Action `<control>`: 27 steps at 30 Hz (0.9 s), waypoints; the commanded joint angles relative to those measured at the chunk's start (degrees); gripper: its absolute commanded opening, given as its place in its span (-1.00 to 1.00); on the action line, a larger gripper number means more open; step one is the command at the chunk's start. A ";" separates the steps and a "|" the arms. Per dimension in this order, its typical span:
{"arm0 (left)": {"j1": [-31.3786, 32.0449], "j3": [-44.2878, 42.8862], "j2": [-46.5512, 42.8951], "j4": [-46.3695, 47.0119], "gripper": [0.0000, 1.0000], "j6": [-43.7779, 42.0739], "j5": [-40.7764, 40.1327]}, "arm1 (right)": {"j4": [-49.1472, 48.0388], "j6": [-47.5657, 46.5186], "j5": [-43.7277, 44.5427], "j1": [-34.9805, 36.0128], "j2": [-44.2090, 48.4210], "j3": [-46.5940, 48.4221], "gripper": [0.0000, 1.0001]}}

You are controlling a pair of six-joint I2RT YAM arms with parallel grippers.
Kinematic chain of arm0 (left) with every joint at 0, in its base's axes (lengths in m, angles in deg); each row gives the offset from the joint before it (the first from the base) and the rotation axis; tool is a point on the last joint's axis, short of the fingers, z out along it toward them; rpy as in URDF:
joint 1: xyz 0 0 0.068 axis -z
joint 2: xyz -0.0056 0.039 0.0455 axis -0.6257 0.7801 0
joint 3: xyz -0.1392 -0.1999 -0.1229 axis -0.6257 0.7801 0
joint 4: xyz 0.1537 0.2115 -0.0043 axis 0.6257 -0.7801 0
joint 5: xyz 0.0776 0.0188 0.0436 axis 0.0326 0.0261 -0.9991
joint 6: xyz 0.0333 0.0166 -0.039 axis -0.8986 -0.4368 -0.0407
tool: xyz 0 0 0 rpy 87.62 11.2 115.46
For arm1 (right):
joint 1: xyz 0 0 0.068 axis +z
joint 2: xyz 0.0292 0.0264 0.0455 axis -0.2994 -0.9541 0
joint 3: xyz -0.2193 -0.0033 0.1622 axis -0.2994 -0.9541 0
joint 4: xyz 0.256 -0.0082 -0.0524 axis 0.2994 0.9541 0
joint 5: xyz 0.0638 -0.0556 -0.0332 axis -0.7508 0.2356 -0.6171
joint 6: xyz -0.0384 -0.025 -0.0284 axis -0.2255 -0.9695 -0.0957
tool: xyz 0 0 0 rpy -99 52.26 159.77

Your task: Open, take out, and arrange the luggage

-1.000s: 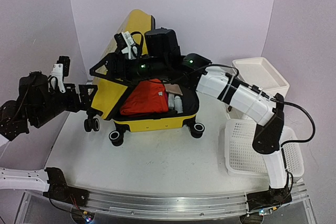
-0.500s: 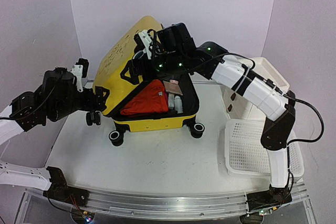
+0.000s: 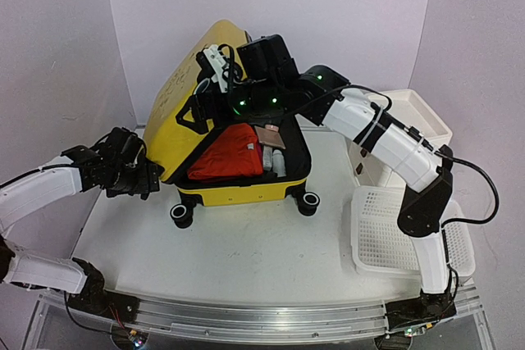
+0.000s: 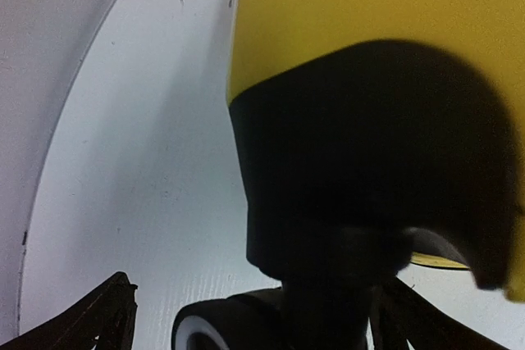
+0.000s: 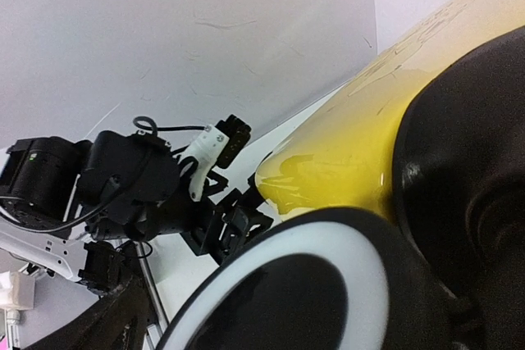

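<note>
The yellow luggage (image 3: 238, 194) lies open on the table. Its lid (image 3: 182, 100) is raised and leans to the left, showing a black drawing. Inside lie a red bundle (image 3: 230, 153) and small pale items. My left gripper (image 3: 150, 176) is open at the lid's lower left corner, and in the left wrist view a black wheel (image 4: 215, 327) sits between its fingers (image 4: 102, 317). My right gripper (image 3: 201, 108) is open at the lid's upper near corner. In the right wrist view a white-ringed wheel (image 5: 328, 243) fills the space between its jaws, beside the yellow shell (image 5: 353, 145).
A white perforated basket (image 3: 385, 235) lies at the right near side. A white drawer cabinet (image 3: 406, 120) stands behind it. Lilac walls close in on the left, back and right. A metal rail (image 3: 262, 321) runs along the near edge.
My left gripper has swung right and down to the lid's lower wheel. The right gripper has moved to the right, and the lid now shows more of its yellow outer face.
</note>
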 commanded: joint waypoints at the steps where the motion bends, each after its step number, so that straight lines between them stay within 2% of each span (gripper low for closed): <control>1: -5.36 0.72 1.45 7.89 0.98 -1.27 9.35 | -6.51 -0.58 -1.51 0.21 0.58 2.71 0.88; 5: -12.71 1.34 2.90 11.10 0.60 -0.85 16.18 | -6.88 0.40 -3.02 0.40 0.14 2.57 0.88; 8: -15.86 3.75 1.63 14.94 0.29 0.58 19.68 | -6.92 0.47 -3.36 0.54 0.69 1.53 0.90; 12: -20.71 8.08 1.73 19.87 -0.09 2.77 29.84 | -6.84 0.29 -2.60 0.57 3.42 -1.44 0.97; 18: -23.77 10.55 3.55 24.07 -0.35 4.72 37.12 | -6.62 0.36 -0.99 0.57 13.10 -11.85 0.96; 27: -24.96 10.33 4.37 25.09 -0.45 4.81 39.61 | -4.29 1.73 8.59 0.19 31.27 -34.38 0.96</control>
